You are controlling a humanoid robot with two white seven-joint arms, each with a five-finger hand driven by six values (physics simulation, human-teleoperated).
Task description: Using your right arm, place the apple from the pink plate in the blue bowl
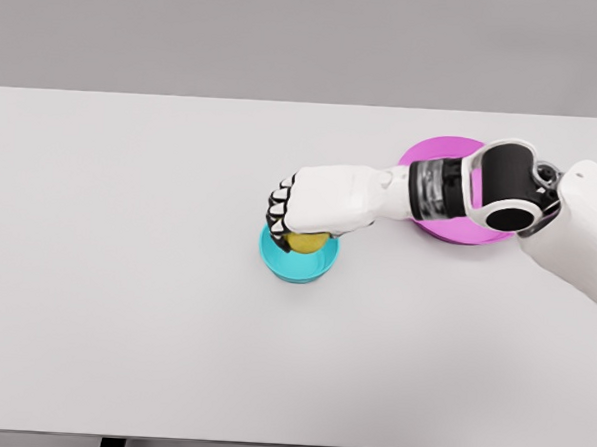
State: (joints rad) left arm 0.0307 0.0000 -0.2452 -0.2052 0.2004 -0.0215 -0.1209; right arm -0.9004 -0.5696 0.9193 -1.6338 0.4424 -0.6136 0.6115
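My right hand (290,223) hangs over the blue bowl (296,266) near the table's middle. Its fingers are curled around a yellow apple (308,242), which sits just inside the bowl's rim, mostly hidden under the palm. The pink plate (456,230) lies to the right, partly covered by my right forearm, and nothing shows on its visible part. My left arm is out of view.
A white table (126,275) spans the whole view, with its front edge at the bottom and its back edge at the top.
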